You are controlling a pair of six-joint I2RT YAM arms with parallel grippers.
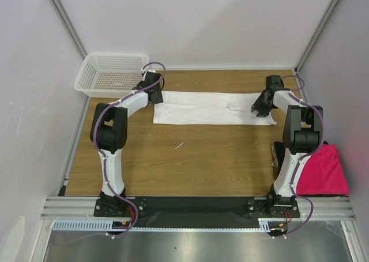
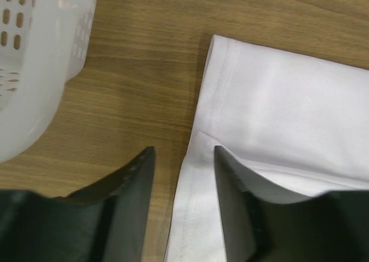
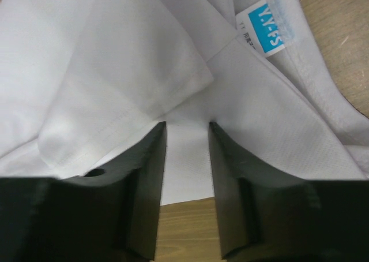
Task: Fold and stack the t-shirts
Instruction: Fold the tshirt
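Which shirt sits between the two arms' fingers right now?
The white t-shirt, a long folded band; the pink t-shirt lies apart at the table's near right edge.

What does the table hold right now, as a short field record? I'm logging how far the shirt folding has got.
white t-shirt: folded into a long strip across the far side of the table
tag: blue-white, showing at the strip's right end
left gripper: open, at the strip's left end
right gripper: open, over the strip's right end
pink t-shirt: near right edge, apart from the white one
basket: far left corner
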